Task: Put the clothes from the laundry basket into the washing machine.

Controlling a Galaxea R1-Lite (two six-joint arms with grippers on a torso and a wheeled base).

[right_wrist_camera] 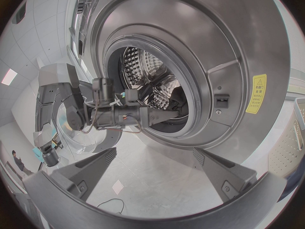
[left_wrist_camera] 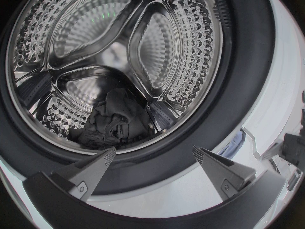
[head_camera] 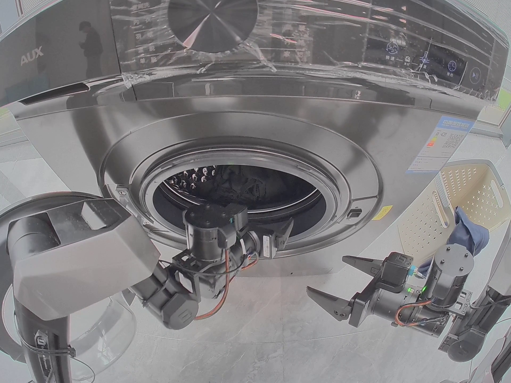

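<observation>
The washing machine stands with its round opening uncovered. A dark garment lies at the bottom of the steel drum and also shows through the opening as dark cloth. My left gripper is open and empty at the lower rim of the opening, just outside the drum. My right gripper hangs open and empty above the floor, below and to the right of the opening. The cream laundry basket stands at the right with blue clothing over its edge.
The machine's glass door is swung open at the left, behind my left arm. Grey tiled floor lies in front of the machine. The basket wall is close beside my right arm.
</observation>
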